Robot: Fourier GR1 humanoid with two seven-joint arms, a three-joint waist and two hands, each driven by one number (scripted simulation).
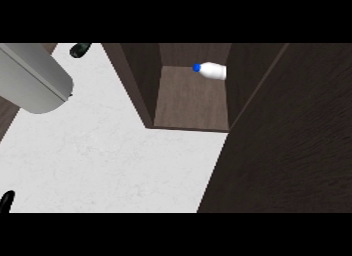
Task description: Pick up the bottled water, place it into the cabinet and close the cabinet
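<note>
A small white plastic bottle of water [214, 71] with a blue cap is seen lying on its side inside the dark brown wooden cabinet [138, 75]. The cap is turned toward the view's left, and the white body extends to the right as far as the compartment's right side wall. The bottle is placed at the far back of the compartment, on the brown wood-grain shelf floor [190, 102], close to the rear wall. Nothing is touching it apart from the shelf beneath it, and no other item is seen in the compartment.

The compartment is shown open at the front. It is bounded on its left by a dark side wall, and on its right it is partly covered by the large dark wood-grain cabinet door [297, 140], which fills the right part of the view from top to bottom.

The cabinet is set on a white, faintly marbled counter top [105, 160], which spreads across the lower left of the view.

A grey, rounded object is seen at the upper left, slanted across the counter's far corner. A small dark object [79, 49] is seen on the counter at the top edge, well apart from the bottle; whether the right hand is spread or curled cannot be told. The black left hand [0, 201] shows at the lower left edge, fingers straight and pointing up, with nothing held.
</note>
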